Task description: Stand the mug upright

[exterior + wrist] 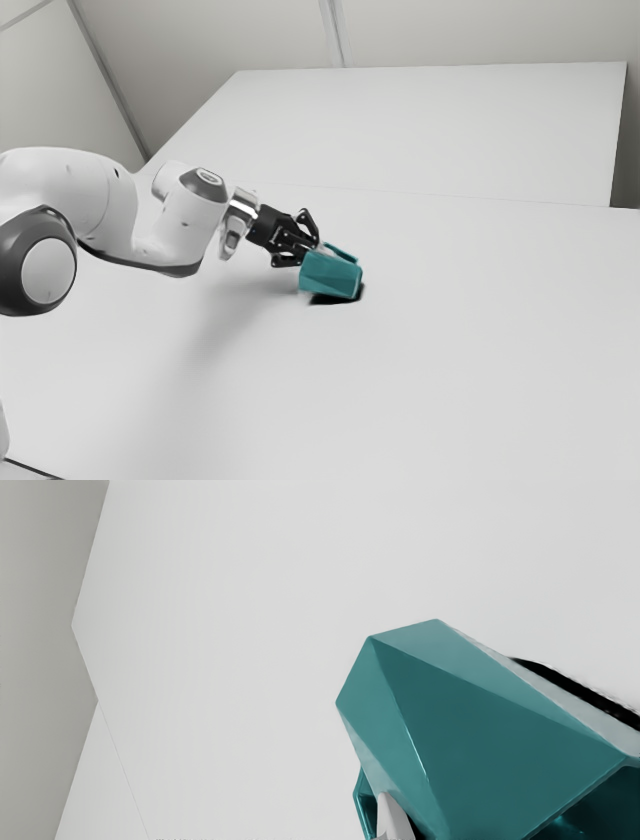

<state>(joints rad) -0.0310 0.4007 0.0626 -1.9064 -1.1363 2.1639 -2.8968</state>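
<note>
Starting at the exterior view's left, enters with the white arm [105,200], low over the white table [450,360]. Carries a round, dark-rimmed joint [48,270] nearest that edge, then runs the rounded link above it rightward and dips toward the lower bend. Rises again at the wrist [190,215], under a dark cap [205,182], and passes through the pale metal flange [238,220] into the black gripper [314,250]. Slants the hand down toward the exterior view's right, nearer sideways than straight down, and ends right at the teal mug [330,275]. Cannot tell open jaws from closed, nor be sure of a grip, with the mug covering much of that spot.

Right of the hand, shows the mug on the table's near half, tipped over rather than upright, with its handle [342,252] along the upper, far side. Just beneath, spreads a dark patch [330,299]; cannot tell contact with the table from a slight gap. In the wrist view, presents faceted teal walls close up, plus a dark, glossy interior.
</note>
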